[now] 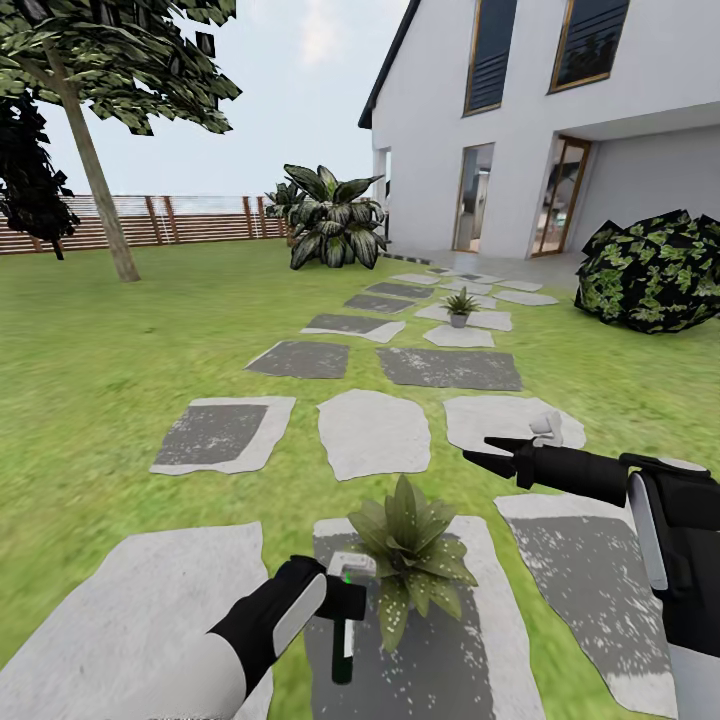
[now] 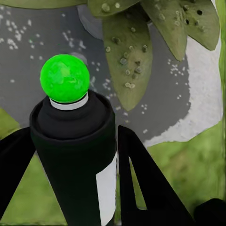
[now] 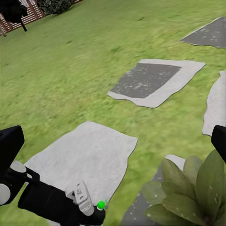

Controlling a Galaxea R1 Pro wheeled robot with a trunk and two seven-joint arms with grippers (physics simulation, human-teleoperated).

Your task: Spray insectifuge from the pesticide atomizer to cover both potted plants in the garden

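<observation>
Near potted plant: pot hidden under speckled leaves in head view; cut off by edge in both wrist views. Far potted plant: too small to tell leaf speckles. Pesticide atomizer: body partly covered by left gripper; in left wrist view its lower part runs off frame. Left gripper fingers' rear parts cut off by frame edge there. Right arm cut off at head view's right edge. House roof cropped at top.
</observation>
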